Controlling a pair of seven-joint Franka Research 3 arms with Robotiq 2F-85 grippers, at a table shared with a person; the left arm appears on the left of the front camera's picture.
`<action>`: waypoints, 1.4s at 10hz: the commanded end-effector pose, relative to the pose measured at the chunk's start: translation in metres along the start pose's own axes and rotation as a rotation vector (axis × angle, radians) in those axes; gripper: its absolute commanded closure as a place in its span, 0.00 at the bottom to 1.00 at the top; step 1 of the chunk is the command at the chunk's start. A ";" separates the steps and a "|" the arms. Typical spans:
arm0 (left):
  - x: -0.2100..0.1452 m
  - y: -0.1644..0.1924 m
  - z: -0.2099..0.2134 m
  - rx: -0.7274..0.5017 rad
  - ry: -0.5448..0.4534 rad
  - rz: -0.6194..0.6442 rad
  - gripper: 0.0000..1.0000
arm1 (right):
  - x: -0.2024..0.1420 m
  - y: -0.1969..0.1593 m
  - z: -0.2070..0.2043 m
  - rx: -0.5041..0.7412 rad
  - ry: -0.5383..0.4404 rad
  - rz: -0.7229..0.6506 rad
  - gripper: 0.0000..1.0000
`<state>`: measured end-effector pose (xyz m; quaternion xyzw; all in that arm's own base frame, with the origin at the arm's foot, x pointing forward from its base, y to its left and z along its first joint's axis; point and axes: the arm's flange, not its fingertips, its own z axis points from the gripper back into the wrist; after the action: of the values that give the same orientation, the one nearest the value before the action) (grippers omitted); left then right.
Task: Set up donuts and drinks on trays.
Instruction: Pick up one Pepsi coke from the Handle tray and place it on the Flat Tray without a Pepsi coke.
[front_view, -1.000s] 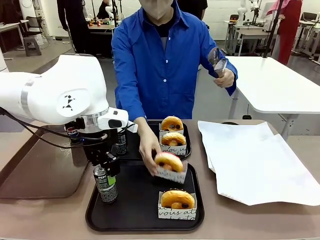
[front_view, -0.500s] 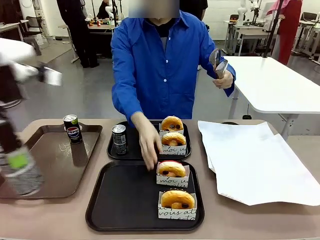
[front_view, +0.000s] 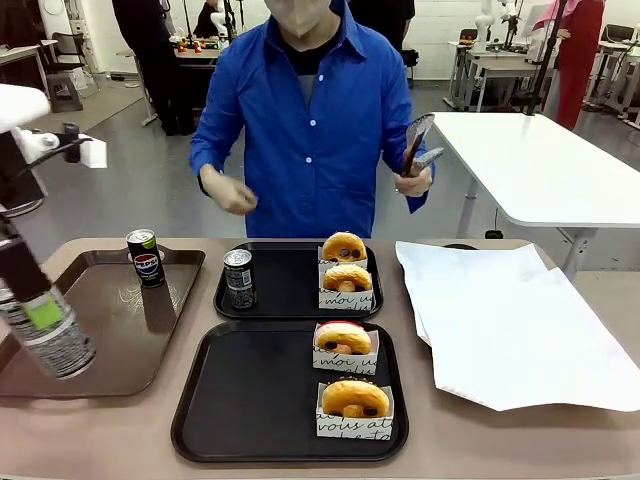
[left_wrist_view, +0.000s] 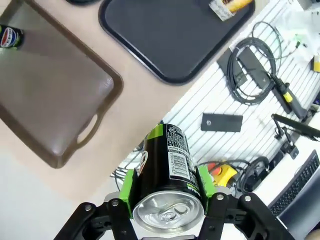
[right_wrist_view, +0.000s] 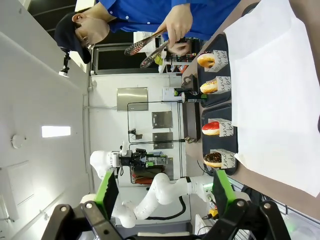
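My left gripper (front_view: 42, 315) is shut on a tilted dark soda can (front_view: 62, 350) with a green label, at the far left above the brown tray's near corner. In the left wrist view the can (left_wrist_view: 167, 165) sits between the green pads of that gripper (left_wrist_view: 167, 187). The far black tray (front_view: 290, 295) carries one can (front_view: 238, 278) and two boxed donuts (front_view: 346, 262). Two boxed donuts (front_view: 343, 338) (front_view: 355, 398) sit on the near black tray (front_view: 250, 395). My right gripper (right_wrist_view: 165, 195) is open and holds nothing, raised off the table.
A brown tray (front_view: 110, 330) at the left holds a Pepsi can (front_view: 146, 257). White paper (front_view: 510, 320) covers the table's right side. The person stands behind the far edge with tongs (front_view: 415, 145) in one hand, the other hand lifted off the table.
My left gripper carried the can from the near black tray's left side off to the far left. The person set a boxed donut on the near tray and pulled the hand back.
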<state>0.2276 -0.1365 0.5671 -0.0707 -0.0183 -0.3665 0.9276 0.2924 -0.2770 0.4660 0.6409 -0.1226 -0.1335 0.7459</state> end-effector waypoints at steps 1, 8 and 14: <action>0.043 -0.012 -0.028 0.047 -0.026 0.072 0.41 | -0.001 0.002 0.000 0.014 -0.001 0.005 0.00; 0.191 -0.022 -0.162 0.111 0.049 0.237 0.41 | -0.001 0.002 0.000 0.014 -0.001 0.005 0.00; 0.212 -0.006 -0.193 0.135 0.075 0.252 0.41 | -0.001 0.002 0.000 0.014 -0.001 0.005 0.00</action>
<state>0.3695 -0.3085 0.3928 -0.0047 0.0125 -0.2574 0.9662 0.2924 -0.2771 0.4664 0.6408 -0.1228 -0.1332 0.7460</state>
